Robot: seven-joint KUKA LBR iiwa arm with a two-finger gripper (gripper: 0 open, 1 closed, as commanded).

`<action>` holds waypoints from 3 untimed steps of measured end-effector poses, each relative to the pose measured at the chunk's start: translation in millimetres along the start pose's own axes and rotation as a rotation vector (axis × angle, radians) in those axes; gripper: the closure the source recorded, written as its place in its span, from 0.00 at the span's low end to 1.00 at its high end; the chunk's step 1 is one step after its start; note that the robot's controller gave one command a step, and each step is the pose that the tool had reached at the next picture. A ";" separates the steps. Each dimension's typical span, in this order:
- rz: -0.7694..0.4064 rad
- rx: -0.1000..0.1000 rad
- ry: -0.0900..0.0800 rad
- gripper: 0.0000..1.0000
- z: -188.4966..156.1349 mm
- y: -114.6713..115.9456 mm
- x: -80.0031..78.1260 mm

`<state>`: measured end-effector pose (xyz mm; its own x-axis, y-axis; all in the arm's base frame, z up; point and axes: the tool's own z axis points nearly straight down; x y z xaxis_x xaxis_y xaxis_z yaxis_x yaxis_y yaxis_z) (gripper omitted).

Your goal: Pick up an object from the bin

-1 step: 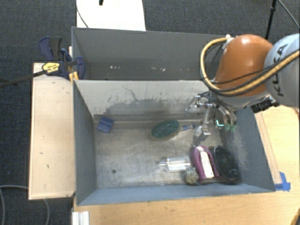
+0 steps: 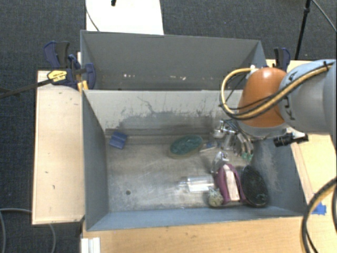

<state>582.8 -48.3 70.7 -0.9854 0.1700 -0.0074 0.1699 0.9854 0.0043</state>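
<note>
Purple-pink flat item point(image 2: 229, 183) just beside gripper point(image 2: 224, 154) — perhaps touching.

Dark grey carpet point(image 2: 31, 25) covers the floor on every side, and a thin black cable point(image 2: 305, 20) trails across it at upper right.

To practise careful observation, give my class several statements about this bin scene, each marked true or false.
1. The small blue block lies at the left of the bin, near its back wall. True.
2. The teal oval thing lies in the front left corner. False: it lies near the back wall, just left of the gripper.
3. The black oval thing lies right of the purple and pink thing. True.
4. The clear plastic thing rests on the blue block. False: it lies well apart from it, near the front, left of the purple and pink thing.
</note>
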 end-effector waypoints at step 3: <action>0.049 0.003 -0.003 1.00 -160.9 72.5 5.7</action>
